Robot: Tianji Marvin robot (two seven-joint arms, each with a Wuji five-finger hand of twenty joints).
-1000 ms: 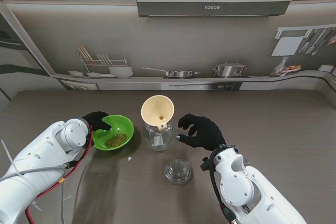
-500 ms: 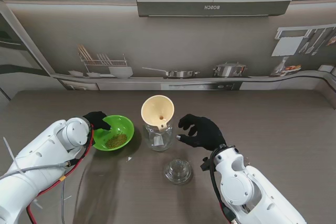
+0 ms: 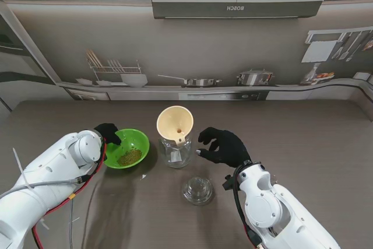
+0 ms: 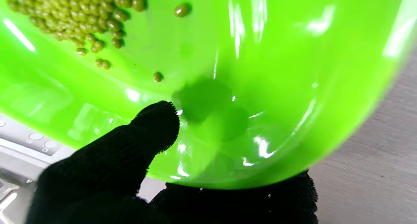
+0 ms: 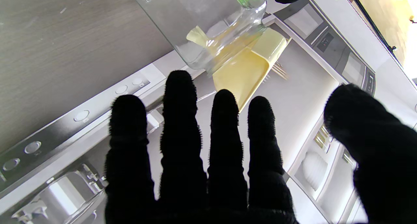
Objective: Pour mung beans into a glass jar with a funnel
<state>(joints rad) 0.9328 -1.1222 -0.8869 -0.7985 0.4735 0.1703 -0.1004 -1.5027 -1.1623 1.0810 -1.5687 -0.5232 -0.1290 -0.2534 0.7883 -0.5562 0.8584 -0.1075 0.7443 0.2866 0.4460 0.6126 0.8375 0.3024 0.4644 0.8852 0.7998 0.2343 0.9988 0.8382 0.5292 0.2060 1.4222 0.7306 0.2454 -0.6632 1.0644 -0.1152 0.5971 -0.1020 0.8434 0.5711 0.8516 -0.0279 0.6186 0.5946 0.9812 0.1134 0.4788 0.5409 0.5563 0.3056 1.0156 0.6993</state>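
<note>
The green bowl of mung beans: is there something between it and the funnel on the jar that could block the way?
Nothing visible does. The green bowl, with the left hand closing on its rim, sits just left of the funnel on the glass jar. The open right hand is on the jar's other side; the glass lid lies nearer to me.

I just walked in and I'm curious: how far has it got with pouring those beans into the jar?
Setup looks done: the funnel sits in the glass jar, and the lid lies on the table nearer to me. Under way: the left hand is closing on the rim of the green bowl, thumb inside, with the mung beans in it. The right hand hovers open beside the jar. Left: the pouring itself.
</note>
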